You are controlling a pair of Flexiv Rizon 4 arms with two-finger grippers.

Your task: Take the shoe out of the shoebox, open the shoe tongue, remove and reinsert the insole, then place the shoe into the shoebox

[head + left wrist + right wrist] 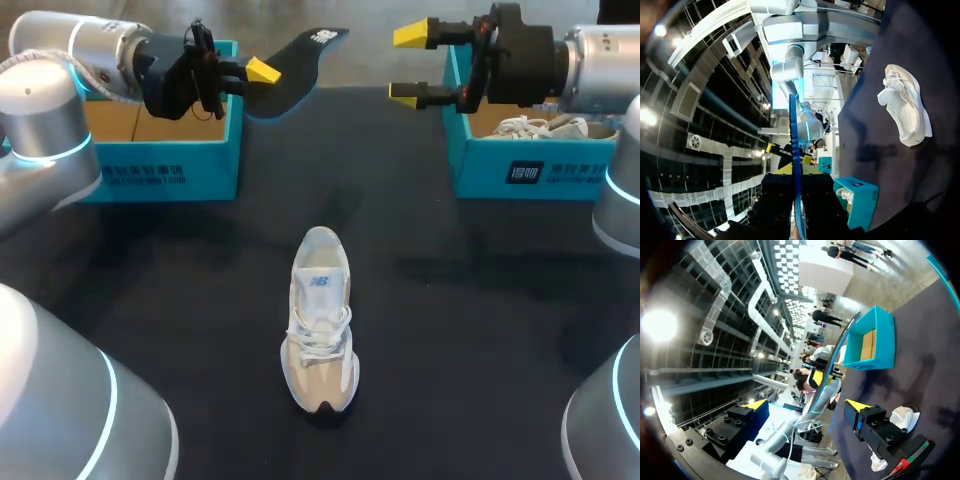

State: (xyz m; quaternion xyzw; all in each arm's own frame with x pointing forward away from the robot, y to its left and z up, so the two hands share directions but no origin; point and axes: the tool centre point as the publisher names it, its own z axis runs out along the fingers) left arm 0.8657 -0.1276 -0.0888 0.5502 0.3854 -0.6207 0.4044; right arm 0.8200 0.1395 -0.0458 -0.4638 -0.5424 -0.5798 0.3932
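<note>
1. The left gripper [255, 72] was clamped on the dark blue insole [300, 58], holding it in the air beside the left shoebox [160, 165].
2. The right gripper [418, 65] stood wide apart, gripping nothing. It was level with the insole, at the right shoebox [530, 170], which held a second white shoe [545, 127].
3. The shoe [322, 320] stood upright on the dark table [480, 300] — midway between the arms, toe toward the robot, well apart from both boxes.

The shoe [320, 325] is white with a beige toe, pale against the dark navy table [450, 330]. The insole [300, 65] is dark, with a blue edge. The left shoebox [160, 172] and right shoebox [520, 172] are teal, tan inside. The left gripper [262, 72] and right gripper [410, 63] are black, with yellow tips.
</note>
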